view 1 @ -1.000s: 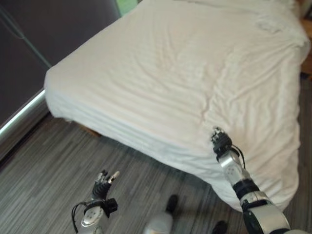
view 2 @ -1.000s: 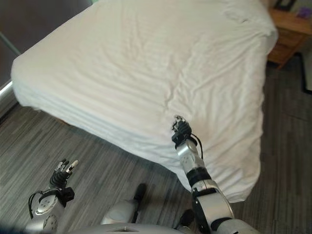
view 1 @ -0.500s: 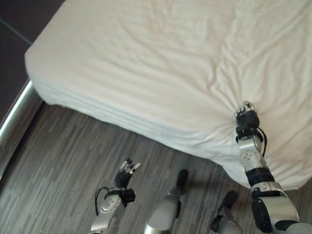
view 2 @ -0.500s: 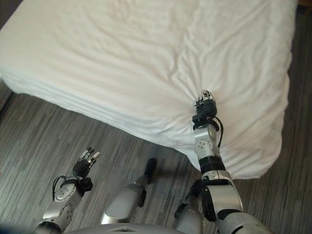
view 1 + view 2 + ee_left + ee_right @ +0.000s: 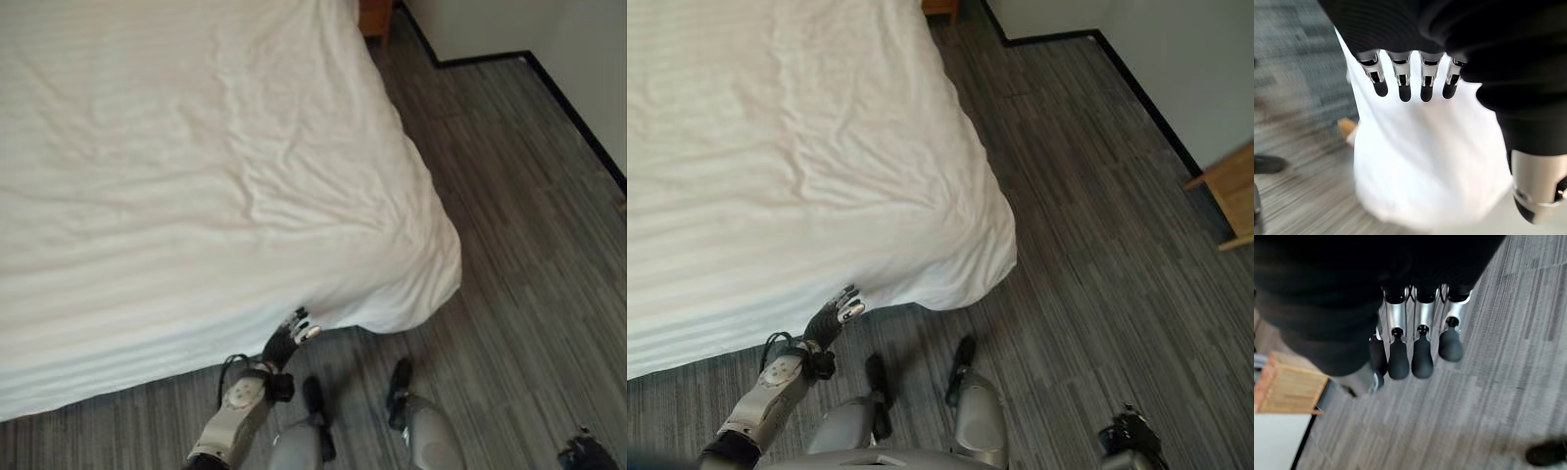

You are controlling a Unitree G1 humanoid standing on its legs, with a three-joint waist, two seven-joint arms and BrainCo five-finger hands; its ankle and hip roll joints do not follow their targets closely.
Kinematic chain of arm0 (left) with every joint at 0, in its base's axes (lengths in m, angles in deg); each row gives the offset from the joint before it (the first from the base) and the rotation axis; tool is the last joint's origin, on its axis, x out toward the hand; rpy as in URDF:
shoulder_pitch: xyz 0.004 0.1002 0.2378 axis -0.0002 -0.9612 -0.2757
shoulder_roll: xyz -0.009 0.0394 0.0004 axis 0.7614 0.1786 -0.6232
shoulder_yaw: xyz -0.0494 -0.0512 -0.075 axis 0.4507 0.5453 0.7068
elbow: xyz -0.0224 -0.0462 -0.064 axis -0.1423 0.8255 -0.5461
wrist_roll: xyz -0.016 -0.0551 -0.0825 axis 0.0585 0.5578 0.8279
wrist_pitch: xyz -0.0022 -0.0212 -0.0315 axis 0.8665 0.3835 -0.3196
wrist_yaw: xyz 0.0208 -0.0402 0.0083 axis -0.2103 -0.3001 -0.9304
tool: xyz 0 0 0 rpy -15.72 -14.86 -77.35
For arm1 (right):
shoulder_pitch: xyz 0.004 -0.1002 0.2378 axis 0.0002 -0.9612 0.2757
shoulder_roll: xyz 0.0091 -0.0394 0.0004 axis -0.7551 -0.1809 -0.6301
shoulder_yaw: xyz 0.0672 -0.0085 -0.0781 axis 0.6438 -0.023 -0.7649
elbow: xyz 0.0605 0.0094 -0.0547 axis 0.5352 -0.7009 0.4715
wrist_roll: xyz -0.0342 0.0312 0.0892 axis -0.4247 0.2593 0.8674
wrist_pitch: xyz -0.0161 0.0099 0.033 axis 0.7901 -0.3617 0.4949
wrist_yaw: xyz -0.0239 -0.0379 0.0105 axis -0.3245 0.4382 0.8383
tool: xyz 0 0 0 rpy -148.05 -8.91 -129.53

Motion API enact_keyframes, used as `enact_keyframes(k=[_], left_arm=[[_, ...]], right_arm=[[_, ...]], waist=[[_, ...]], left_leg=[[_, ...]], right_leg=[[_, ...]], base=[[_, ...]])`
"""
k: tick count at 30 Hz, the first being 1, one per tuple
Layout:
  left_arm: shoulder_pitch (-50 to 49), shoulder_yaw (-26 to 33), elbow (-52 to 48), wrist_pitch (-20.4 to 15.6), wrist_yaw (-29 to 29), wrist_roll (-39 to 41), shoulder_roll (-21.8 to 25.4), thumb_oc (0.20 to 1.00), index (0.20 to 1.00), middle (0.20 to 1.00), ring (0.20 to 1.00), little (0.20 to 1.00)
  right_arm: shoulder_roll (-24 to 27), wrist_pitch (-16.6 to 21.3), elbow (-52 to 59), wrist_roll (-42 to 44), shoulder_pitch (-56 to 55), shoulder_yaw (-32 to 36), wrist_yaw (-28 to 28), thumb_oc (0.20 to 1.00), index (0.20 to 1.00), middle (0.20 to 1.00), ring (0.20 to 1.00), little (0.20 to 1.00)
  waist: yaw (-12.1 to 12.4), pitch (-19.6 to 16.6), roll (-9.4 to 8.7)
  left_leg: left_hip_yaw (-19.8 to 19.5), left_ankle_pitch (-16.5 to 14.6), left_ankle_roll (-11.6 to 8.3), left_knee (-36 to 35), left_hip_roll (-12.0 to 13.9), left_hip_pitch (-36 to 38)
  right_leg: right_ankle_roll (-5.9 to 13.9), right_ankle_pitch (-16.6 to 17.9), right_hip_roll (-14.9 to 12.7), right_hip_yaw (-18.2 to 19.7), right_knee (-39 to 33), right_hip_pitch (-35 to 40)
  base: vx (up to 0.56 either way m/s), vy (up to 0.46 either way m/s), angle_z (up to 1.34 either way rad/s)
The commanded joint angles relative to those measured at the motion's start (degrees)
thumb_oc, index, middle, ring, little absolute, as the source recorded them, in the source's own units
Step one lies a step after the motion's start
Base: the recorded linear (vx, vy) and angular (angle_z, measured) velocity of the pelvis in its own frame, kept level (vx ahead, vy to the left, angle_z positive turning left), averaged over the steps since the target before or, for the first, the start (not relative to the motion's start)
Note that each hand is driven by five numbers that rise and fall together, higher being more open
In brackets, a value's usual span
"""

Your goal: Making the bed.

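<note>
The bed (image 5: 176, 147) lies under a white striped sheet that is creased near its corner (image 5: 421, 279) and hangs down the side toward the floor. My left hand (image 5: 284, 341) is open just below the hanging edge, close to the sheet. In the left wrist view its fingers (image 5: 1403, 81) reach out straight with the thumb apart, the white cloth (image 5: 1420, 166) beyond them and nothing held. My right hand (image 5: 1129, 431) hangs low at my right over the floor, away from the bed. Its fingers (image 5: 1410, 352) are relaxed and empty.
Grey wood-look flooring (image 5: 529, 215) runs along the bed's right side to a wall with a dark skirting. A wooden bedside cabinet (image 5: 375, 12) stands at the bed's far corner. Another wooden piece (image 5: 1227, 194) stands by the right wall.
The whole view has swung right toward the bed's corner. My right hand has let go of the sheet and dropped beside me. My left hand now sits near the hanging edge.
</note>
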Motion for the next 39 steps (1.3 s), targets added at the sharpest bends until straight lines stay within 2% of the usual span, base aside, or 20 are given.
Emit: enact_keyframes(k=[1, 2, 5, 8, 11, 15, 17, 18, 20, 21, 23, 26, 27, 28, 29, 32, 36, 37, 38, 39], left_arm=[[-1.13, -1.43, -6.83, -0.49, 5.95, 2.77, 0.08, 1.000, 1.000, 1.000, 1.000, 1.000], [-1.77, -2.35, -8.37, -0.14, 7.30, 3.13, 0.83, 1.000, 1.000, 1.000, 1.000, 1.000], [-1.57, -3.27, -8.48, -0.24, 7.72, 1.78, 0.76, 1.000, 1.000, 1.000, 1.000, 1.000], [-0.95, -2.26, -10.95, -2.77, 4.02, -5.06, 1.51, 1.000, 1.000, 1.000, 1.000, 1.000], [0.30, -0.39, -12.64, -5.42, -3.03, -22.34, 3.30, 1.000, 1.000, 1.000, 1.000, 1.000], [4.86, 1.29, -6.27, -4.41, -11.56, -30.95, -1.48, 1.000, 1.000, 1.000, 1.000, 1.000], [7.66, 2.69, -3.13, -4.12, -14.08, -29.06, -3.56, 1.000, 1.000, 1.000, 1.000, 1.000], [8.57, 2.92, -2.29, -4.26, -15.66, -28.10, -4.15, 1.000, 1.000, 1.000, 1.000, 1.000], [8.63, 4.37, -2.29, -4.96, -17.89, -25.64, -4.99, 1.000, 1.000, 1.000, 1.000, 1.000], [8.31, 4.35, -2.68, -5.50, -17.93, -24.34, -5.57, 1.000, 1.000, 1.000, 1.000, 1.000], [8.31, 4.07, -2.70, -5.60, -17.26, -23.01, -5.89, 1.000, 1.000, 1.000, 1.000, 1.000], [9.57, 3.33, -1.48, -4.75, -17.53, -21.03, -7.23, 1.000, 1.000, 1.000, 1.000, 1.000], [9.81, 2.92, -1.02, -4.26, -17.68, -21.93, -7.28, 1.000, 1.000, 1.000, 1.000, 1.000], [9.96, 3.20, -1.10, -3.51, -18.05, -22.37, -7.68, 1.000, 1.000, 1.000, 1.000, 1.000], [9.96, 3.17, -1.09, -3.49, -18.06, -22.38, -7.68, 1.000, 1.000, 1.000, 1.000, 1.000], [11.12, 3.19, -0.41, -2.80, -18.37, -22.77, -8.69, 1.000, 1.000, 1.000, 1.000, 1.000], [10.73, 4.17, -1.14, -2.77, -18.94, -22.21, -8.35, 1.000, 1.000, 1.000, 1.000, 1.000], [10.28, 4.43, -1.24, -2.49, -19.22, -22.40, -7.20, 1.000, 1.000, 1.000, 1.000, 1.000], [10.28, 4.43, -1.25, -2.50, -19.22, -22.38, -7.01, 1.000, 1.000, 1.000, 1.000, 1.000], [10.07, 4.19, -1.15, -1.96, -18.65, -22.40, -5.81, 1.000, 1.000, 1.000, 1.000, 1.000]], right_arm=[[1.53, -0.19, 4.69, -11.51, 5.57, -4.82, -2.63, 1.000, 1.000, 1.000, 1.000, 1.000], [1.53, -0.96, 7.80, -17.94, 6.95, -9.97, -3.04, 1.000, 1.000, 1.000, 1.000, 1.000], [0.70, -1.74, 11.12, -21.95, 8.05, -14.21, -3.32, 1.000, 1.000, 1.000, 1.000, 1.000], [1.55, -1.77, 16.72, -27.48, 6.78, -18.17, -3.61, 1.000, 1.000, 1.000, 1.000, 1.000], [7.26, -0.85, 23.48, -43.65, 5.27, -22.76, -0.58, 1.000, 1.000, 1.000, 1.000, 1.000], [11.17, -1.89, 33.15, -52.04, 3.45, -24.09, 0.67, 1.000, 1.000, 1.000, 1.000, 1.000], [12.18, -3.35, 36.14, -55.79, 4.90, -24.20, 1.99, 1.000, 1.000, 1.000, 1.000, 1.000], [12.30, -4.33, 37.88, -56.87, 5.69, -23.60, 2.68, 1.000, 1.000, 1.000, 1.000, 1.000], [11.55, -4.44, 38.95, -56.17, 7.44, -23.54, 3.24, 1.000, 1.000, 1.000, 1.000, 1.000], [11.35, -4.38, 39.41, -56.22, 8.70, -24.52, 2.54, 1.000, 1.000, 1.000, 1.000, 1.000], [11.45, -4.47, 39.71, -55.99, 9.17, -24.92, 2.21, 1.000, 1.000, 1.000, 1.000, 1.000], [12.90, -3.90, 44.39, -55.02, 6.35, -24.17, 0.73, 1.000, 1.000, 1.000, 1.000, 1.000], [12.39, -3.79, 45.25, -54.24, 6.70, -24.34, 0.76, 1.000, 1.000, 1.000, 1.000, 1.000], [11.17, -3.12, 46.17, -52.03, 6.24, -24.93, 0.03, 1.000, 1.000, 1.000, 1.000, 1.000], [11.16, -3.11, 46.18, -52.00, 6.21, -24.91, 0.01, 1.000, 1.000, 1.000, 1.000, 1.000], [10.21, -2.51, 46.12, -49.66, 4.53, -25.01, -0.55, 1.000, 1.000, 1.000, 1.000, 1.000], [9.33, -3.15, 46.43, -50.02, 2.90, -24.84, -1.22, 1.000, 1.000, 1.000, 1.000, 1.000], [7.39, -3.54, 45.03, -50.20, 3.21, -25.57, -1.30, 1.000, 1.000, 1.000, 1.000, 1.000], [7.20, -3.52, 44.95, -50.23, 3.27, -25.63, -1.28, 1.000, 1.000, 1.000, 1.000, 1.000], [5.79, -3.69, 45.03, -50.21, 2.88, -25.97, -1.56, 1.000, 1.000, 1.000, 1.000, 1.000]], waist=[[4.04, -2.54, 0.78], [6.22, -3.85, 0.56], [7.37, -5.12, 0.59], [7.63, -6.24, 1.75], [7.09, -6.31, 2.55], [4.09, -6.46, 3.99], [3.87, -5.53, 4.00], [4.21, -4.67, 3.72], [5.56, -3.90, 2.70], [6.00, -3.74, 1.88], [5.91, -3.77, 1.39], [5.62, -3.06, 0.68], [6.41, -3.12, 0.67], [8.01, -3.23, 1.00], [8.15, -3.15, 0.86], [9.03, -3.43, 0.08], [9.74, -4.72, -1.32], [11.06, -6.03, -3.57], [11.18, -6.04, -3.96], [11.31, -6.54, -6.19]], left_leg=[[-4.76, -0.49, -3.08, -2.48, -2.00, -1.49], [-1.87, -0.34, -2.99, -2.40, -1.92, -1.17], [0.70, 0.25, -3.12, -2.39, -1.61, -1.07], [1.20, 2.41, -4.69, -2.40, 0.08, -1.47], [1.27, 4.98, -6.77, -2.40, 2.21, -1.45], [0.47, 8.05, -9.36, -2.09, 5.32, -1.07], [-3.40, 7.52, -8.88, 2.96, 5.52, -2.37], [-9.76, 5.31, -8.57, 5.68, 3.82, -3.42], [-22.24, -0.32, -7.10, 8.40, -2.87, -3.95], [-24.95, -3.52, -6.17, 11.39, -6.22, -4.43], [-23.12, -4.44, -5.23, 13.02, -6.44, -5.19], [-19.10, -2.43, -4.40, 15.21, -6.64, -10.36], [-18.70, -0.96, -4.27, 13.05, -7.66, -12.31], [-18.96, 3.05, -4.36, 7.82, -8.53, -14.91], [-18.80, 3.27, -4.38, 7.28, -8.64, -14.49], [-13.76, 7.18, -5.17, -1.25, -6.32, -17.77], [-11.22, 8.43, -4.52, -1.65, -4.47, -17.85], [-12.08, 9.86, -3.18, -1.45, -4.90, -16.91], [-11.85, 9.77, -3.11, -1.46, -5.11, -16.87], [-12.23, 8.05, -1.23, -1.65, -7.30, -14.40]], right_leg=[[5.83, 0.17, -5.77, -2.30, -6.92, 11.51], [6.62, 2.75, -7.57, -4.90, -9.58, 14.58], [7.18, 4.20, -7.33, -5.10, -13.48, 16.34], [6.09, 0.80, -3.37, -2.38, -19.82, 17.62], [4.72, -1.00, -0.59, -2.00, -23.67, 18.62], [2.99, -2.61, 3.90, 0.43, -28.21, 20.55], [1.46, -3.21, 5.34, 1.38, -28.64, 19.91], [0.97, -3.46, 5.51, 2.90, -28.33, 19.46], [0.44, -2.98, 6.00, 8.15, -28.56, 18.20], [0.25, -2.87, 6.43, 11.22, -28.80, 17.80], [0.14, -2.49, 6.42, 12.18, -29.21, 17.83], [-0.43, -4.32, 7.60, 13.08, -29.39, 19.18], [-0.19, -4.96, 8.41, 13.11, -29.69, 20.16], [-0.12, -6.29, 10.65, 14.53, -29.96, 22.38], [-0.12, -6.39, 10.50, 14.65, -29.94, 22.48], [0.58, -9.26, 11.48, 14.79, -29.73, 26.23], [1.62, -10.92, 11.00, 15.10, -29.05, 28.84], [3.05, -10.70, 9.43, 15.22, -25.87, 29.73], [3.19, -10.95, 9.08, 15.31, -25.56, 29.56], [5.56, -5.69, 6.16, 16.53, -16.68, 27.19]], base=[[-0.05, -0.087, -1.12], [-0.05, -0.108, -1.46], [-0.05, -0.084, -1.24], [-0.05, -0.236, -0.56], [-0.06, -0.267, -0.84], [-0.06, -0.265, -0.21], [-0.08, -0.231, -0.65], [-0.05, -0.181, -0.74], [0.03, -0.203, -1.25], [0.07, -0.194, -2.17], [0.08, -0.099, -2.15], [0.22, -0.115, -1.31], [0.43, -0.085, 0.06], [0.36, -0.063, 0.40], [0.41, -0.052, 0.30], [0.41, -0.004, -0.52], [0.44, 0.089, -0.02], [0.43, 0.091, -0.44], [0.72, 0.201, -0.36], [0.57, 0.241, -0.37]])
